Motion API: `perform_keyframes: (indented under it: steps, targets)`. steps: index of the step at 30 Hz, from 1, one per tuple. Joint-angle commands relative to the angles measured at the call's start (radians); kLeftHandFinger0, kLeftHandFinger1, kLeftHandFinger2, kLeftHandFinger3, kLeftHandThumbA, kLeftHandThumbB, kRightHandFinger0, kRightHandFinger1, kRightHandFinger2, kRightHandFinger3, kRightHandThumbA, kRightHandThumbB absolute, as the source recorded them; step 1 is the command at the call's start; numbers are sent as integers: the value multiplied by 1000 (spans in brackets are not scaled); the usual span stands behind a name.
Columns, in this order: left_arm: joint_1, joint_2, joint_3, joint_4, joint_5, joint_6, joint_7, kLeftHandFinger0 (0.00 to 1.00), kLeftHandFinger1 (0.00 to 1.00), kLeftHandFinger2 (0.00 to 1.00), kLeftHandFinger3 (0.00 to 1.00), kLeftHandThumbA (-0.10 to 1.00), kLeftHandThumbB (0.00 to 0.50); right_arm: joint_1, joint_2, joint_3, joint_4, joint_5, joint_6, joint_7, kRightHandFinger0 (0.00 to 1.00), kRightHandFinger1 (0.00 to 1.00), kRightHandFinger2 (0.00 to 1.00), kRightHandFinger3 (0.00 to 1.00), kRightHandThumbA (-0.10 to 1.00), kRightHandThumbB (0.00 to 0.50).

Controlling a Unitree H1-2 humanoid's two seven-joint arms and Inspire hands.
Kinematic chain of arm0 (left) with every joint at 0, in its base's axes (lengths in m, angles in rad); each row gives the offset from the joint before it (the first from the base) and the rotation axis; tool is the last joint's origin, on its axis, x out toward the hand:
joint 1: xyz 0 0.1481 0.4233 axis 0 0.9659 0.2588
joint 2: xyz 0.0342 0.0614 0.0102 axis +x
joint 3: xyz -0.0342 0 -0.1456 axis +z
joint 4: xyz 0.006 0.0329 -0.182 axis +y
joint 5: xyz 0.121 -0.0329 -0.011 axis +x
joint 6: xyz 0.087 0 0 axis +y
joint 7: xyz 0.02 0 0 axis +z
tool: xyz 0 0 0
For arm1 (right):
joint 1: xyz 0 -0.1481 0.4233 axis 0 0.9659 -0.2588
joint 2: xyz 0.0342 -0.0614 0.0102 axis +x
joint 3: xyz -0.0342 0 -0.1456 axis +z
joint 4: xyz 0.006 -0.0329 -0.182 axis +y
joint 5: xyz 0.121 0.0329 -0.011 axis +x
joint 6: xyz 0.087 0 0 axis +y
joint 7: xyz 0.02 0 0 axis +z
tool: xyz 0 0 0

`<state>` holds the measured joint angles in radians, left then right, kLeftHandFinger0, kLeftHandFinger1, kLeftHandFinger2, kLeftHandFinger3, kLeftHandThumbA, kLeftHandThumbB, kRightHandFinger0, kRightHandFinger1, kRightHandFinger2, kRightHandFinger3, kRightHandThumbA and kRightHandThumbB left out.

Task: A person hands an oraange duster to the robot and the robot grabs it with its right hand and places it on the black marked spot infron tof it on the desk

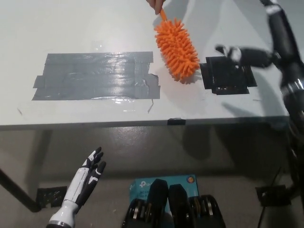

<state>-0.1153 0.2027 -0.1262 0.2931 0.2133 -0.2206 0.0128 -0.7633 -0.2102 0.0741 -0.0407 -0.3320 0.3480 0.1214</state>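
Above the desk [95,28], a person's hand [154,4] holds out the orange duster [176,50], just left of the black spot [228,76]. It looks light and soft; the fluffy head seems the best place to grasp. The right hand [254,54] is released and empty nearby, and the left hand [88,175] rests low with fingers apart.

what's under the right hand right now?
The right hand hangs over the black marked spot on the desk, covering its upper edge. The orange duster is beside it, not under it, held by a person's hand.

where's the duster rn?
Head view, upper middle: the orange duster is over the desk, between the grey tape patch and the black marked spot, its handle held by a person's hand at the top edge.
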Motion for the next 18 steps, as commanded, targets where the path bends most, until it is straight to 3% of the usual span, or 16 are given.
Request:
perform_keyframes:
  steps: [1,4,18]
  targets:
    - [-28,9,4,-8,2,-40,-10,1000,1000,1000,1000,968,105,-206,-4,43,297,-8,29,38,1000,1000,1000,1000,944,371]
    - [-28,8,2,-7,4,-37,-10,1000,1000,1000,1000,968,105,-310,18,66,521,-10,11,29,1000,1000,1000,1000,970,413]
    - [-40,0,-3,-21,-2,-33,-17,993,1000,1000,1000,956,99,-577,115,84,1156,30,-106,-23,1000,1000,1000,1000,1000,428]
